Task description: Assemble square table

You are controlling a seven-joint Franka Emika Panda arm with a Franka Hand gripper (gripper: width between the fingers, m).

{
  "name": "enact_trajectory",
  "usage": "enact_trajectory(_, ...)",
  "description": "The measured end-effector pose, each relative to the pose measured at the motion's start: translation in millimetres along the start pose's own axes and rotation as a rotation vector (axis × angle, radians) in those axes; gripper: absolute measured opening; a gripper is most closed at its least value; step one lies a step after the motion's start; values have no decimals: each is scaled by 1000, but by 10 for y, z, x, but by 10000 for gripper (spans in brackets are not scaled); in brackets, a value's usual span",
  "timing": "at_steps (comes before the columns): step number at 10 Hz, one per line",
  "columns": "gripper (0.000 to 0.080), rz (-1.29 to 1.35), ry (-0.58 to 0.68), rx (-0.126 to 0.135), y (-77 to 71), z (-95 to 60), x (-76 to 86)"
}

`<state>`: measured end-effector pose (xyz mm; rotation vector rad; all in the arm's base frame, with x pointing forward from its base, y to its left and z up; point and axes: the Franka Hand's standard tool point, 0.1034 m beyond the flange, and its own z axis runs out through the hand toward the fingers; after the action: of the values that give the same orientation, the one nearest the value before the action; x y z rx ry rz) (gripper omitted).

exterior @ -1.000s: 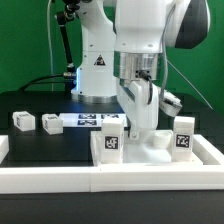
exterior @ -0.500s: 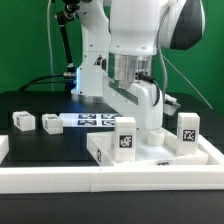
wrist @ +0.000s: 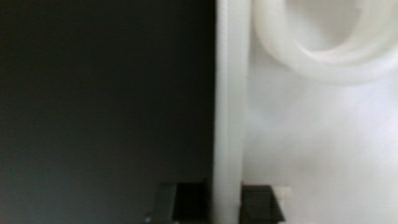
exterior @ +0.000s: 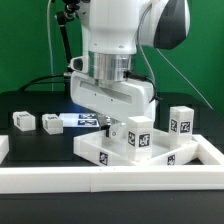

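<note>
The white square table slab lies flat on the black table at the exterior view's right, turned at an angle. Two tagged white legs stand upright on it. My gripper reaches down onto the slab's far edge. In the wrist view my gripper is shut on the slab's thin edge, with a dark finger on each side. A rounded white shape shows on the slab's face. Two loose tagged leg blocks lie at the exterior view's left.
The marker board lies flat behind the slab, near the robot's base. A long low white barrier rail runs along the front, with side pieces at the left and right. Black cables hang at the back.
My arm has swung toward the exterior view's left, turning the held slab. The slab's near corner and both standing legs have shifted with it. The loose leg blocks have not moved.
</note>
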<state>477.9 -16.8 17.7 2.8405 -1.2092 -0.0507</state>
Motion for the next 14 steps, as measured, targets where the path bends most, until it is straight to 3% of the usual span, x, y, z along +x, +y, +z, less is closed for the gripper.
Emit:
enact_trajectory(7,67,-326,28,3,59,-14,123)
enact_trajectory(14,67,-782,29,-18,109,-11,170)
